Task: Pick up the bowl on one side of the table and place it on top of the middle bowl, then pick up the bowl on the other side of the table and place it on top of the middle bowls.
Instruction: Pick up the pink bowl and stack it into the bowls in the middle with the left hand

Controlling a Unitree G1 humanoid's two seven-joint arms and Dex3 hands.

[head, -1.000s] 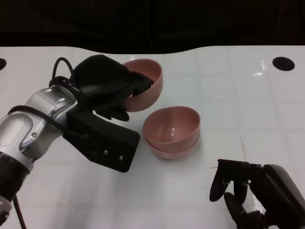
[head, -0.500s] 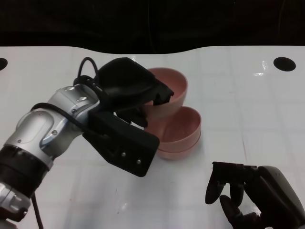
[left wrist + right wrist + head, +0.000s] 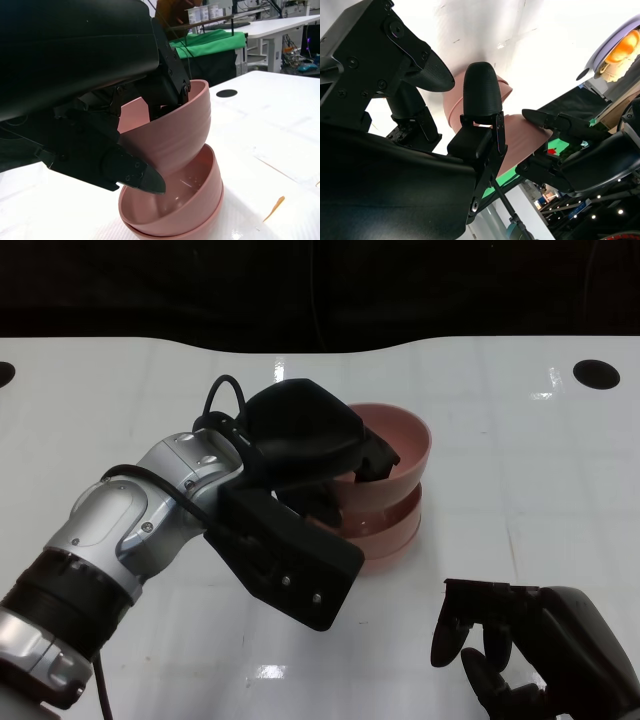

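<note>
Last bowl nearly stacked.
Left robot hand (image 3: 310,445) grips a tilted pink bowl (image 3: 400,455) mid-frame, above two nested bowls (image 3: 385,530); only lowering and release remain. Right robot hand (image 3: 500,640) empty, fingers loosely curled.

White table (image 3: 520,440), stacked pink bowls (image 3: 395,530) resting on it

White table (image 3: 560,470) w/ black holes (image 3: 597,373) – green cloth (image 3: 210,42) beyond
</note>
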